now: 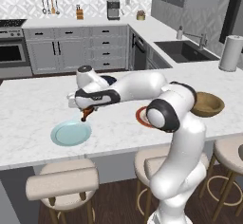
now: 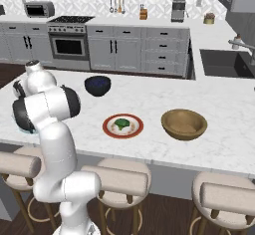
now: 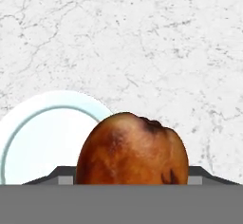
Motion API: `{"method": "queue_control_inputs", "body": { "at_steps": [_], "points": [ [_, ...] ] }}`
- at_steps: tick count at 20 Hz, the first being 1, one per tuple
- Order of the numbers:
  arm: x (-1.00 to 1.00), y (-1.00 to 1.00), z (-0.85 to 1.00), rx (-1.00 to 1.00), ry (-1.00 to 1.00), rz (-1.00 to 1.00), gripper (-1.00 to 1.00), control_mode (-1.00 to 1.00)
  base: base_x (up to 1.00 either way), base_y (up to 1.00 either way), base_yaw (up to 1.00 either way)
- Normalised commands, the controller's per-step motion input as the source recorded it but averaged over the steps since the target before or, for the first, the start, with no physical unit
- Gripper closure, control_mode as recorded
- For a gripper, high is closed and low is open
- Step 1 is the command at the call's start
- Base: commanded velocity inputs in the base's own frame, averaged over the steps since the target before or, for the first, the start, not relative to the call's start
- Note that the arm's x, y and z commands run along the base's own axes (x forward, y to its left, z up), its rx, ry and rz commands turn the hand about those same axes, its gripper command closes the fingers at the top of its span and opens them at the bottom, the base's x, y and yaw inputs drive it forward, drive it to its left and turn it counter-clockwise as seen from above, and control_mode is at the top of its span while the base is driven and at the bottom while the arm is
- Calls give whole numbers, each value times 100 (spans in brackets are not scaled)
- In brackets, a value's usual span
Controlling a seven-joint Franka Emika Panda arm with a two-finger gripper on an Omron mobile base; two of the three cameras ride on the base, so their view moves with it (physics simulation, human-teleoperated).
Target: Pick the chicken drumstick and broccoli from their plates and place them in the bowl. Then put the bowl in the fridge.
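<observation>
Left base view: white arm reaches left over the marble tabletop [image 1: 28,109], its fingers [image 1: 85,115] clamped on the small orange-brown chicken drumstick [image 1: 86,114], held just above the pale blue-green round plate [image 1: 71,134]. Right base view: dark-green broccoli floret [image 2: 121,124] sits on the red-rimmed white plate [image 2: 123,126], beside the light-brown wooden bowl [image 2: 184,123]. Hand view: drumstick's rounded end fills the foreground, lifted off the plate.

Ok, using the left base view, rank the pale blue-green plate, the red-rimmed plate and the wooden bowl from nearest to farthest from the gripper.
The gripper holds the chicken drumstick above the counter.
1. Pale blue-green plate: just below the gripper, slightly left.
2. Red-rimmed plate: to the right, partly hidden behind the arm.
3. Wooden bowl: farthest right on the counter.
</observation>
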Motion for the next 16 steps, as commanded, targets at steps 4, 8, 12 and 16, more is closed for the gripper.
{"method": "queue_control_inputs", "body": {
  "at_steps": [4,8,12,16],
  "points": [
    [-32,-100,48,2,0,5,100,-100,0,0,0],
    [-23,-100,26,0,0,1,100,-100,0,0,0],
    [-5,-100,33,0,0,0,100,-100,0,0,0],
    [0,-100,33,0,0,0,100,-100,0,0,0]
  ]
}}
